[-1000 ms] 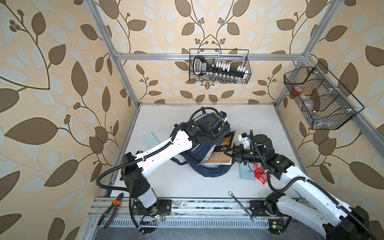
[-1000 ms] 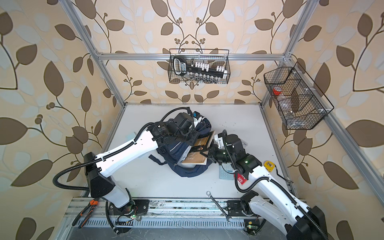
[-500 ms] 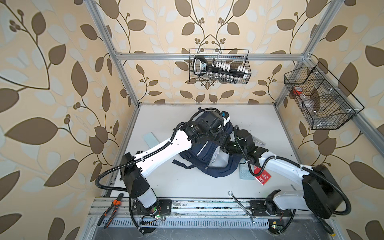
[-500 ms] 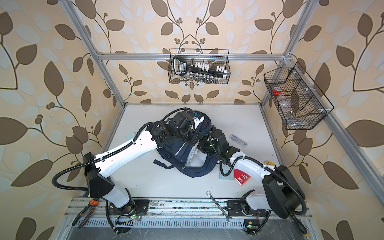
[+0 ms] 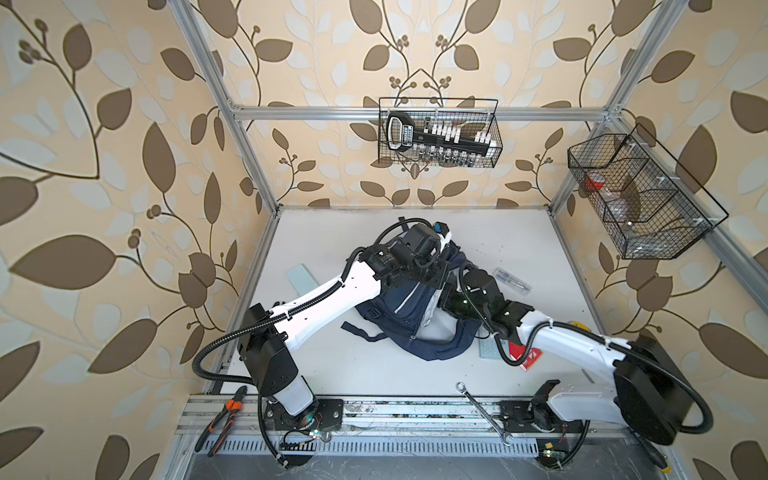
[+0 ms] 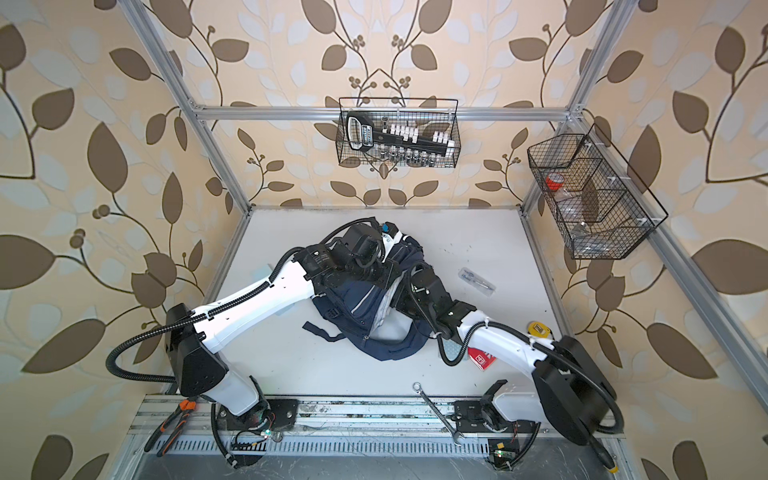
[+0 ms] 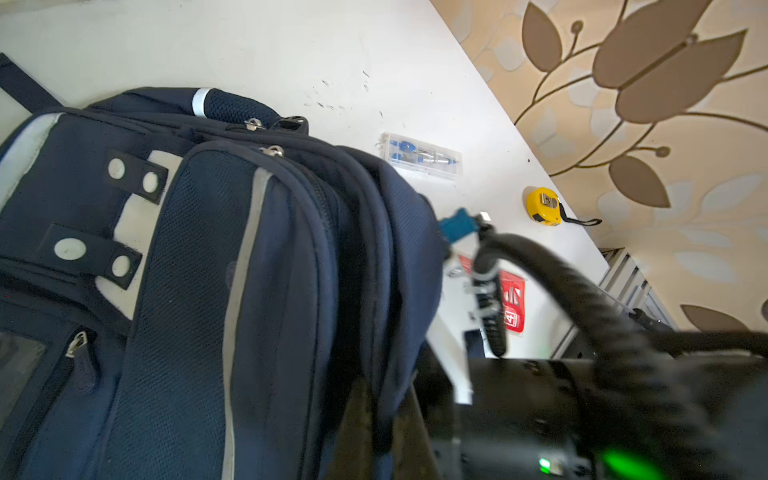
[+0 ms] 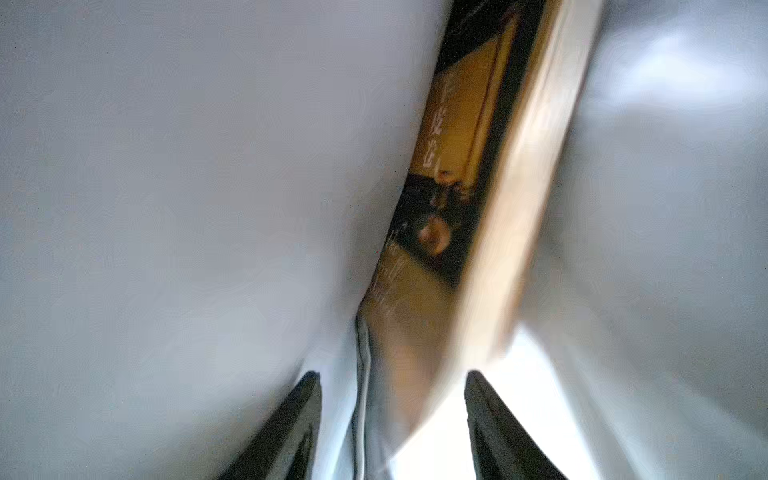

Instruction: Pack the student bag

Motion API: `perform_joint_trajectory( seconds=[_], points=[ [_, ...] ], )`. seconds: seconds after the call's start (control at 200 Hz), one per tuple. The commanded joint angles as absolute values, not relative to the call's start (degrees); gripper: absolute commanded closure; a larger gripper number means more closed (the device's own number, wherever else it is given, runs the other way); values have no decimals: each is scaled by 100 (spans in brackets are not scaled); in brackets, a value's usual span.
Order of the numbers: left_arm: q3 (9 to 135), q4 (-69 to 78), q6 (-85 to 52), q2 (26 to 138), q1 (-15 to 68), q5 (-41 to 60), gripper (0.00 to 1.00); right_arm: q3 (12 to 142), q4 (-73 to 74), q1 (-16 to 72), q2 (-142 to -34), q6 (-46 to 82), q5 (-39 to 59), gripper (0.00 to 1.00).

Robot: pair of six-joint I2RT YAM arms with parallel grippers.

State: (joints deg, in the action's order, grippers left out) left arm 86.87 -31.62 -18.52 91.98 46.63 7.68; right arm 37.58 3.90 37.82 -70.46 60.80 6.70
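Observation:
The student bag (image 5: 405, 307) (image 6: 357, 303), navy with grey stripes, lies mid-table in both top views. In the left wrist view its front pockets (image 7: 208, 270) fill the left half of the frame. My left gripper (image 7: 382, 424) (image 5: 435, 277) is shut on a fold of navy fabric at the bag's opening edge and holds it up. My right gripper (image 8: 392, 374) is inside the bag, its fingertips hidden in both top views. Its jaws stand apart. A brown-and-black book (image 8: 469, 166) stands on edge just ahead of them, against the pale grey lining (image 8: 166, 208).
Right of the bag lie a clear pen case (image 5: 512, 281), a red card (image 5: 530, 357), a pale pad (image 5: 487, 348) and a yellow tape measure (image 6: 539, 328). A light-blue flat piece (image 5: 301, 277) lies left. Wrench (image 5: 482, 411) and pliers (image 5: 224, 419) rest on the front rail. Wire baskets (image 5: 438, 139) (image 5: 640, 199) hang on the walls.
The right arm has pushed the book from outside the bag's mouth to deep inside it, and its jaws have opened off the book. The left gripper keeps its hold on the bag.

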Motion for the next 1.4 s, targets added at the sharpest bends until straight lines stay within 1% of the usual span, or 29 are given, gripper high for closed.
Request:
perform_joint_trajectory(
  seconds=[0.0, 0.06, 0.08, 0.125, 0.165, 0.21, 0.26, 0.31, 0.35, 0.405, 0.425, 0.485, 0.56, 0.71, 0.785, 0.855, 0.945, 1.03, 1.095, 1.18, 1.23, 1.32, 1.395],
  points=[
    [8547, -2476, -2188, 9031, 4440, 893, 100, 3483, -385, 3797, -6250, 5823, 101, 43],
    [8517, -2449, -2294, 9171, 4431, 1080, 100, 3448, -994, 3797, -5900, 5733, -89, 42],
    [8523, -2445, -2309, 9219, 4430, 1190, 92, 3476, -1208, 3801, -5787, 5669, -154, 43],
    [8525, -2505, -2421, 9308, 4430, 1356, 65, 3535, -1598, 3814, -5554, 5536, -234, 45],
    [8450, -2488, -2570, 9335, 4430, 1429, 50, 3599, -1962, 3834, -5387, 5464, -315, 46],
    [8343, -2556, -2748, 9270, 4430, 1345, 39, 3682, -2317, 3864, -5277, 5385, -339, 50],
    [8179, -2704, -2946, 9083, 4425, 1036, 30, 3795, -2684, 3937, -5255, 5300, -284, 54],
    [7999, -2996, -3197, 8812, 4402, 599, 23, 3908, -3019, 4172, -5254, 5293, -367, 56],
    [7850, -3236, -3397, 8559, 4342, 329, 20, 3984, -3214, 4455, -5227, 5343, -508, 57],
    [7632, -3585, -3677, 8308, 4246, 1, 20, 4080, -3333, 4901, -5216, 5470, -725, 60],
    [7538, -3751, -3795, 8061, 4203, -91, 21, 4105, -3341, 5055, -5218, 5521, -792, 61],
    [7211, -4053, -4064, 7784, 4059, -77, 23, 4183, -3301, 5494, -5351, 5667, -890, 61],
    [6525, -4055, -4331, 7482, 3917, 156, 25, 4339, -3167, 5992, -5742, 5762, -967, 61],
    [5141, -3289, -5219, 7093, 3628, 1084, 27, 4778, -2935, 6691, -6760, 5834, -1138, 64],
    [4788, -3052, -5609, 7011, 3577, 1236, 27, 4911, -2785, 6798, -7058, 5857, -1122, 67],
    [4663, -2961, -5853, 7026, 3541, 1249, 25, 4922, -2640, 6821, -7184, 5873, -1067, 66],
    [4558, -2750, -6088, 7195, 3516, 1393, 25, 4938, -2584, 6823, -7304, 5869, -1024, 66],
    [4535, -2682, -6232, 7467, 3515, 1552, 29, 4990, -2609, 6829, -7444, 5836, -943, 65],
    [4432, -2622, -6370, 7610, 3511, 1639, 35, 5027, -2627, 6838, -7516, 5836, -889, 64],
    [4265, -2671, -6587, 7655, 3509, 1716, 41, 5113, -2689, 6867, -7618, 5832, -864, 61],
    [4155, -2776, -6671, 7549, 3511, 1716, 42, 5170, -2696, 6886, -7675, 5780, -816, 59],
    [3994, -3003, -6762, 7085, 3514, 1599, 41, 5265, -2661, 6911, -7801, 5685, -666, 56],
    [3855, -3008, -6828, 6770, 3509, 1541, 38, 5336, -2567, 6916, -8017, 5594, -472, 58]
  ],
)
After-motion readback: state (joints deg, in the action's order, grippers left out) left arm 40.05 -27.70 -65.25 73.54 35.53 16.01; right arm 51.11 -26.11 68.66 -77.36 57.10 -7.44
